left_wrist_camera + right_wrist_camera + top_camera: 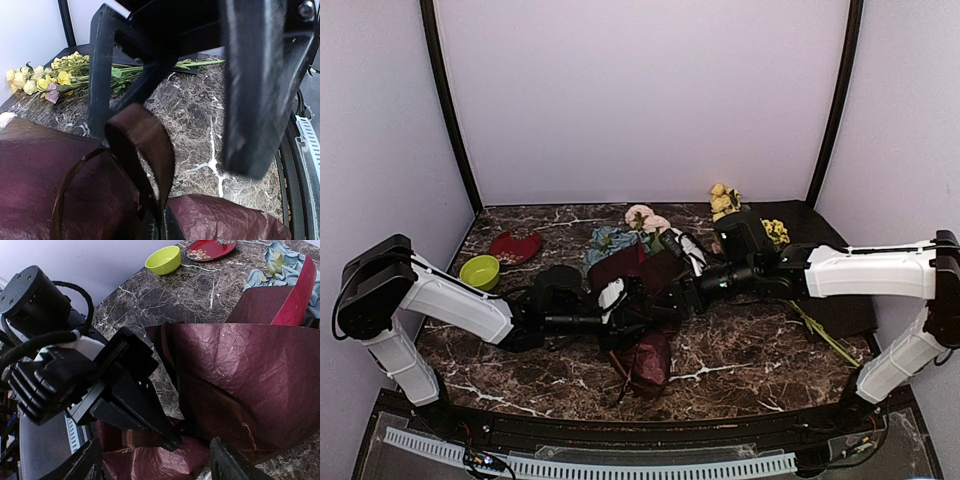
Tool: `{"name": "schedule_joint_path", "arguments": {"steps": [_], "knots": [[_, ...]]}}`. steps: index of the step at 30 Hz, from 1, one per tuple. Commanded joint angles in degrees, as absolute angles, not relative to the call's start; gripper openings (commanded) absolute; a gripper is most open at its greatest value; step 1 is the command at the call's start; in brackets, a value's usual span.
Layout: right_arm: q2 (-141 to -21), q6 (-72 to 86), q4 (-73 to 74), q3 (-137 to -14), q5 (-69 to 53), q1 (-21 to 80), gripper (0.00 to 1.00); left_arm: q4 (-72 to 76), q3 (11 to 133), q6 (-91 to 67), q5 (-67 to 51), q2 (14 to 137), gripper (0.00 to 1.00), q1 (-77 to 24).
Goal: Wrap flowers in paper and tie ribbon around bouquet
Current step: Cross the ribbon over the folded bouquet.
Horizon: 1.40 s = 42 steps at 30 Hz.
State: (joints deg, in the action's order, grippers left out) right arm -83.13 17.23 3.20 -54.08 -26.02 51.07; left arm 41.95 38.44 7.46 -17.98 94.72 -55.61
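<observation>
Left gripper (158, 229) pinched shut on ribbon (145, 125) (brown loop); right gripper (157, 462) spread wide, seemingly empty

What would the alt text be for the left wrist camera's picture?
A dark brown ribbon loops up from the shut left gripper, over crinkled burgundy paper. The right gripper, open, looms above; yellow flowers lie on the marble table.
</observation>
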Motion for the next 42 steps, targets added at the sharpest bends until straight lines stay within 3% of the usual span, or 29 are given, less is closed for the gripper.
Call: {"name": "schedule_joint_path", "arguments": {"steps": [1,4,9,11,15,19,22,28,29,30,32,34,36,42], "knots": [[-86.5,18.0,-3.5,-56.0,-29.0,51.4,0.70,42.7,38.7,6.7,-18.8,94.5,0.00,-55.5],[-87.8,17.7,-2.5,-56.8,-28.5,51.6,0.64,42.3,38.7,6.8,-19.0,94.1,0.00,-55.5],[-87.1,17.7,-2.4,-56.9,-27.4,51.6,0.00,41.0,38.8,7.0,-18.3,93.8,0.00,-55.5],[-86.5,18.1,-2.6,-56.3,-25.1,51.5,0.00,38.8,39.4,6.9,-19.0,92.9,0.03,-55.5],[-87.1,18.6,-1.7,-56.2,-22.6,51.0,0.00,29.8,42.1,7.6,-19.6,90.8,0.35,-55.5],[-87.5,18.9,-1.2,-56.6,-21.5,50.6,0.00,21.4,43.9,7.5,-19.1,85.5,0.61,-55.5],[-87.6,18.8,-1.0,-57.0,-21.7,50.6,0.00,17.0,43.9,7.3,-17.9,80.3,0.73,-55.5],[-87.6,18.4,-0.1,-57.7,-21.5,50.5,0.00,3.9,44.1,0.9,-4.0,69.5,0.78,-53.6],[-87.7,18.3,0.2,-57.9,-21.6,50.5,0.00,0.4,44.5,-1.3,-2.2,68.5,0.73,-52.1],[-87.7,18.2,0.4,-58.1,-21.5,50.4,0.00,-3.3,44.7,-3.6,-0.5,67.9,0.62,-50.6],[-87.8,18.3,0.4,-58.2,-21.2,50.3,0.00,-10.7,45.4,-8.3,2.2,68.3,0.32,-46.4],[-88.2,18.3,0.7,-58.5,-21.3,50.2,0.00,-14.6,44.7,-11.2,1.8,69.0,0.18,-42.8],[-88.9,18.2,1.4,-59.3,-21.8,50.1,0.00,-14.1,42.7,-12.0,0.0,69.2,0.18,-40.9],[-89.6,18.5,1.6,-60.1,-23.1,50.1,0.00,-1.4,35.6,-9.6,-0.1,73.0,0.52,-38.9]]}}
